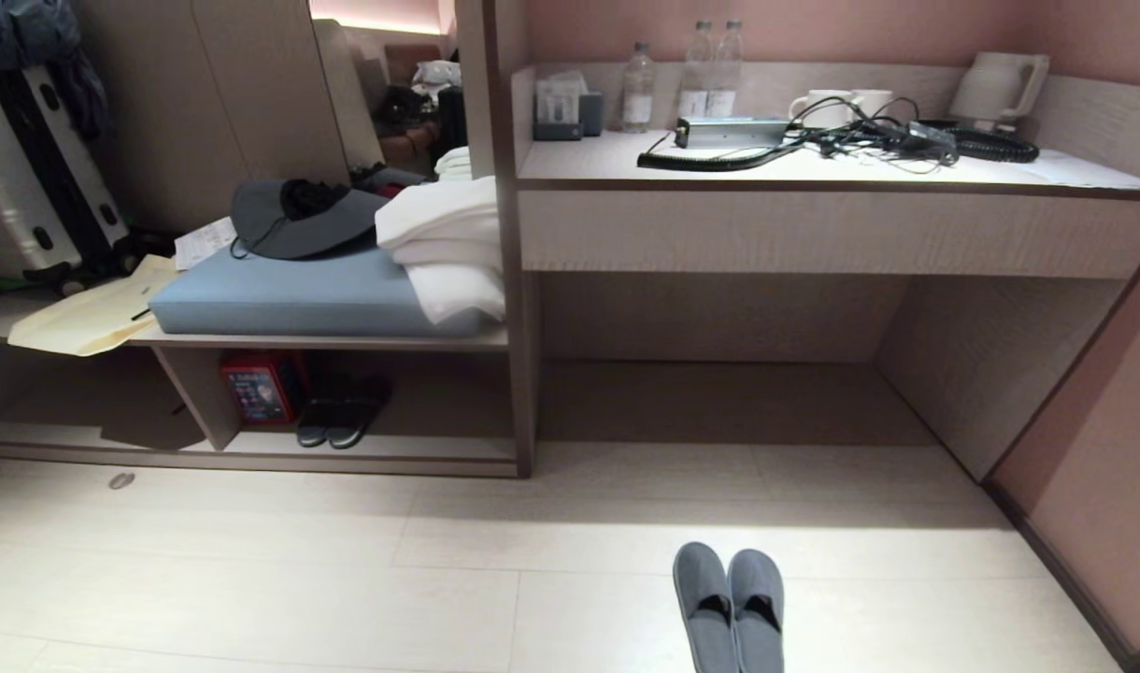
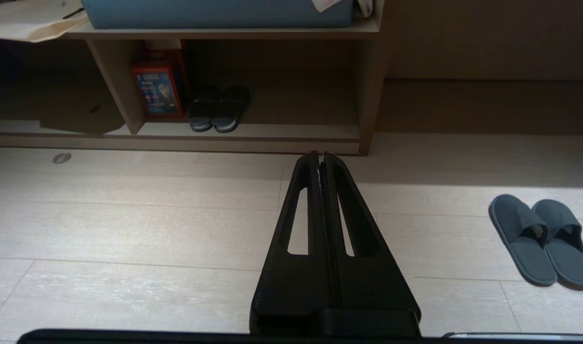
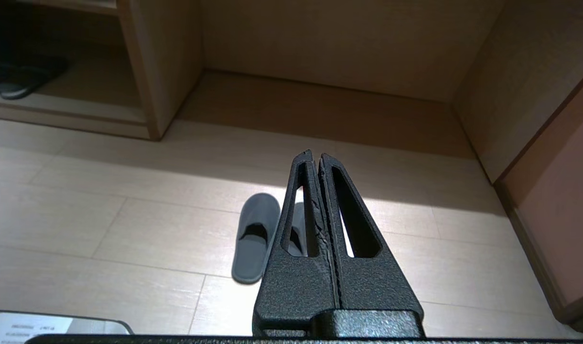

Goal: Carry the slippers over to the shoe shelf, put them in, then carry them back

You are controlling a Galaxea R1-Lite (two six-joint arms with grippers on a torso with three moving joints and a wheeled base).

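Where the pale plank floor (image 1: 252, 579) meets the furniture, the shoe shelf (image 1: 252, 341) is seen at the left, with its top board, upright divider and pale base board. On the top board a blue cushion (image 1: 299, 290) is laid, with folded white towels (image 1: 444, 243) at its right end, a grey hat (image 1: 294, 220) on top and a beige paper bag (image 1: 89, 318) hanging over the left edge. To the right, a long desk (image 1: 813, 220) is loaded with water bottles (image 1: 696, 70), mugs (image 1: 832, 105), a kettle (image 1: 1000, 86) and tangled cables (image 1: 860, 140). In the right compartment of the shelf a red box (image 1: 263, 385) is stood against the divider, and a dark pair of slides is placed just beside it. The slippers (image 1: 729, 608) are set side by side, touching, on the open floor in front of the desk, well apart from the shelf. The left gripper (image 2: 320, 155) is held above bare floor with its jaws pressed together and empty. The right gripper (image 3: 315, 155) is likewise pinched together, with nothing gripped, above the slippers.
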